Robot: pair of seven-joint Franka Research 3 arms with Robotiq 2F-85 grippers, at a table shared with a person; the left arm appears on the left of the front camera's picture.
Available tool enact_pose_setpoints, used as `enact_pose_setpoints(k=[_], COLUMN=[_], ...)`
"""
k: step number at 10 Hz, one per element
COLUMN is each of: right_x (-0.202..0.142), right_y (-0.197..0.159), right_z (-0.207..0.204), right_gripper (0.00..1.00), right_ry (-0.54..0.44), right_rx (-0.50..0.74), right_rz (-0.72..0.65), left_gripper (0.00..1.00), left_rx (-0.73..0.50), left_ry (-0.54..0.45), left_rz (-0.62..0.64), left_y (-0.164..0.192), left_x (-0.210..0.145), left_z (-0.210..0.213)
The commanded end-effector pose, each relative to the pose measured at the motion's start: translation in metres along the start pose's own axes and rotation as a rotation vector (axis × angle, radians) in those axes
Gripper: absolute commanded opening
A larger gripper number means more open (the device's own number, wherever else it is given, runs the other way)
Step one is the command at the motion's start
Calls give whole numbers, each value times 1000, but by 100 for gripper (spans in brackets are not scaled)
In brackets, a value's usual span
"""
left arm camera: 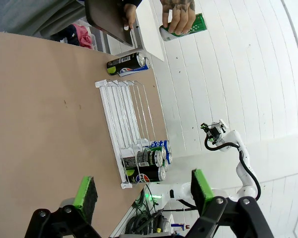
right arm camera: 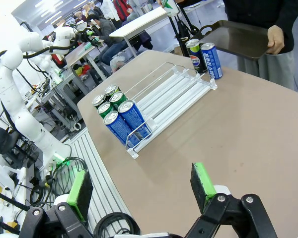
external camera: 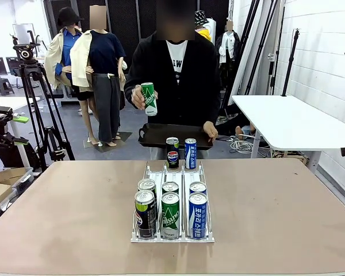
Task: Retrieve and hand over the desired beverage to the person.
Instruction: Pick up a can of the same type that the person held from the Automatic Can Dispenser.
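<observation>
Straight ahead of the right pincer (right arm camera: pixel 140 188), jaws spread wide and holding nothing, the brown surface (right arm camera: pixel 248 134) runs bare to a white rack; the left pincer (left arm camera: pixel 143 191) gapes equally, unladen. Beyond the surface's far edge stands the person (external camera: pixel 172 69). Nearer both pincers, the white rack (right arm camera: pixel 169 91) holds six cans (right arm camera: pixel 116 121) at its near end, lanes free behind. The person holds a black tray (external camera: pixel 161 135) and a green can (external camera: pixel 149 99); two cans (right arm camera: pixel 209 59) stand just past the rack.

The person (external camera: pixel 161 75) in a black jacket holds a green can (external camera: pixel 148 99), seemingly near upright, at chest height.
</observation>
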State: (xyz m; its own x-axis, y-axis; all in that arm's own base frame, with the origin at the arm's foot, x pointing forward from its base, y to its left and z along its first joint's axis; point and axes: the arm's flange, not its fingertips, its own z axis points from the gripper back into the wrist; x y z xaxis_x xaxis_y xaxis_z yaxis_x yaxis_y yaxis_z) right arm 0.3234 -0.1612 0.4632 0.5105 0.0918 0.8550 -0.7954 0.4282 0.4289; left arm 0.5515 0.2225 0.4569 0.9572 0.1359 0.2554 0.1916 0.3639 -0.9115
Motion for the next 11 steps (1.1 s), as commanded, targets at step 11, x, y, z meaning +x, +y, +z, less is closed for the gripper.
enact_pose_setpoints(k=[11], right_x=[1], right_y=[-1], right_z=[-1], right_gripper=[100], right_ry=[-11], right_rx=[4], right_rz=[-3], left_gripper=[100], left_rx=[3], left_ry=[-3], left_rz=[4], left_y=[-1], left_x=[0], left_z=[0])
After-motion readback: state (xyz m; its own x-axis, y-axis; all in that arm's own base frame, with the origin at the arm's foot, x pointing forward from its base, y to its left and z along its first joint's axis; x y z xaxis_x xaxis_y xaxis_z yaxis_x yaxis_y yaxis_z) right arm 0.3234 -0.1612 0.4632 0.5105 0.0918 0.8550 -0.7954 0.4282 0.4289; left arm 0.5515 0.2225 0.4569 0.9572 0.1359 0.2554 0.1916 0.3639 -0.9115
